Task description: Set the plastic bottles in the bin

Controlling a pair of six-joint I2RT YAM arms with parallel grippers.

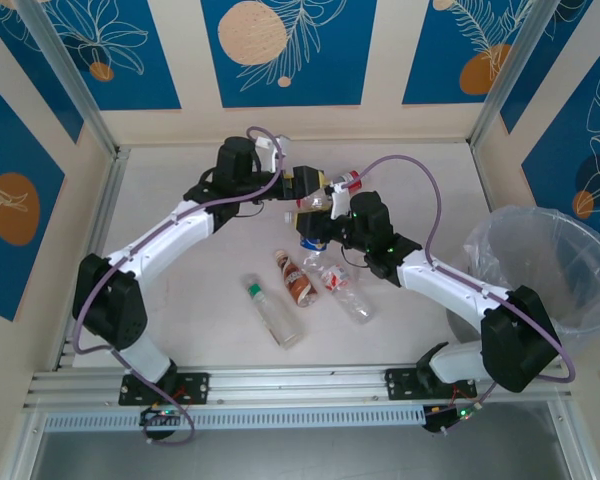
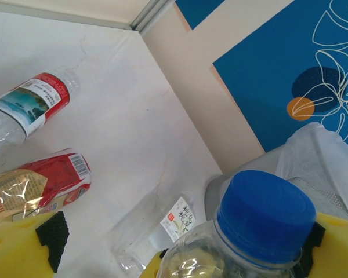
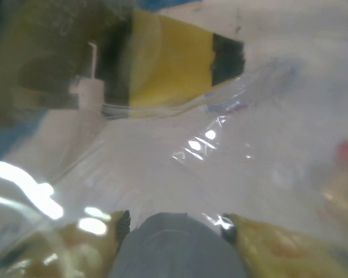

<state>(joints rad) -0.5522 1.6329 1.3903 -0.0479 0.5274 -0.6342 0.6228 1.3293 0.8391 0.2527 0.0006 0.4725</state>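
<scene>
**Blue-capped bottle sits between spread left jaws**

The left gripper [image 1: 320, 190] is spread wide. A clear blue-capped bottle [image 2: 264, 217] sits between its yellow fingers [image 2: 11, 255], close against one pad and apart from the other. In the left wrist view the bottle's long axis runs bottom to top, cap toward 12 o'clock.

From above, the right gripper [image 1: 322, 222] crowds in at 5 o'clock. Its wrist view is blurred by clear plastic, but it grips a bottle.

A red-capped bottle [image 1: 347, 181] lies at 2 o'clock. At 6 o'clock on the worktop [image 1: 430, 190] lie a brown-labelled bottle [image 1: 295, 276] and a green-capped bottle [image 1: 270, 312]. The bin [image 1: 550, 250] stands at 4 o'clock, well apart.
</scene>
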